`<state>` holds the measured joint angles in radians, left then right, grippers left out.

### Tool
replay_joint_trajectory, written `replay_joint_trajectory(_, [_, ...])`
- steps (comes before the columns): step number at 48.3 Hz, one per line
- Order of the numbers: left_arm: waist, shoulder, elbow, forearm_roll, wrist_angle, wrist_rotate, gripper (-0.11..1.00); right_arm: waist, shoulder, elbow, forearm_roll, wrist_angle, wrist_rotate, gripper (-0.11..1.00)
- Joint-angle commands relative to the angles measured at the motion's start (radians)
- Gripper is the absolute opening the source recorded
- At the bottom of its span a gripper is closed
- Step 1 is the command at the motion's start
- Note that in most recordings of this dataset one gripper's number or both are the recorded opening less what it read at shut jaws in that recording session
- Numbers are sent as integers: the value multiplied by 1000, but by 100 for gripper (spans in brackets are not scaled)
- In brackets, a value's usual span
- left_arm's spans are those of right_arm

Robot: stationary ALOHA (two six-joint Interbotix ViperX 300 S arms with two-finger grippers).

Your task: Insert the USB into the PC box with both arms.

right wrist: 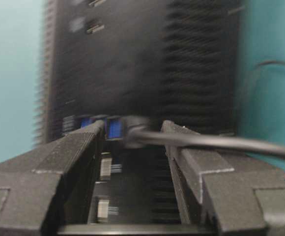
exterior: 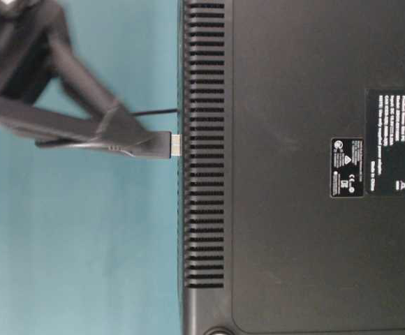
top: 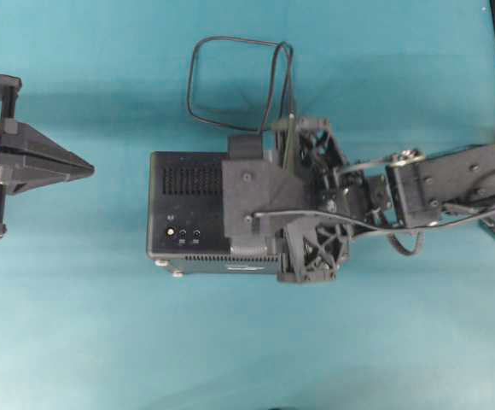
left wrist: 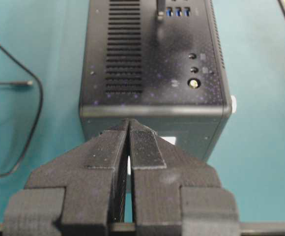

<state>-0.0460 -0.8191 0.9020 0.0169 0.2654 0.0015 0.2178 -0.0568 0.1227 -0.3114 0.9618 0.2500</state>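
Right hand [right wrist: 132, 132] fills the foreground of the right wrist view, fingers spread apart with a clear gap to either side of the USB cable [right wrist: 221, 142]. That cable runs between the fingers without being gripped; its plug [right wrist: 132, 130] sits at the port row of the PC box [right wrist: 132, 59], next to blue sockets [right wrist: 114, 127]. This view is blurred, so seating depth cannot be read here.

Left wrist view: left hand [left wrist: 129, 129] has its fingers pressed together and holds nothing. It points at the near end of the box [left wrist: 155, 73] and stands short of it. Blue sockets [left wrist: 178, 11] show at the far end, with the plug [left wrist: 159, 12] beside them.

Table-level view: the plug [exterior: 162, 145] meets the vented edge of the box [exterior: 202, 167], with a short silver section still visible.

Overhead view: the box [top: 188, 205] lies on the teal bench [top: 77, 325]. Right hand [top: 303, 201] hangs over its right end. Left hand [top: 85, 168] is well apart on the left. Slack cable forms a loop [top: 230, 81] behind the box.
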Motion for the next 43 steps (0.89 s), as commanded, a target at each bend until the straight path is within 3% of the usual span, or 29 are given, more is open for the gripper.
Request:
replay_joint_trajectory(1, [-3,3,-12,2,-14,2,0,3,-21,-46,-21,5,11,57])
replay_joint_trajectory(20, [-3,2,-9,2,-23,0,0,6,-21,-29,-29,5,11,50])
replay_joint_trajectory(33, [-3,3,-9,2,-23,2,0,23,-29,-17,-25,-2,14,15])
replay_joint_trajectory(43, [-3,2,-9,2,-25,2,0,29,-29,-8,-18,-2,15,8])
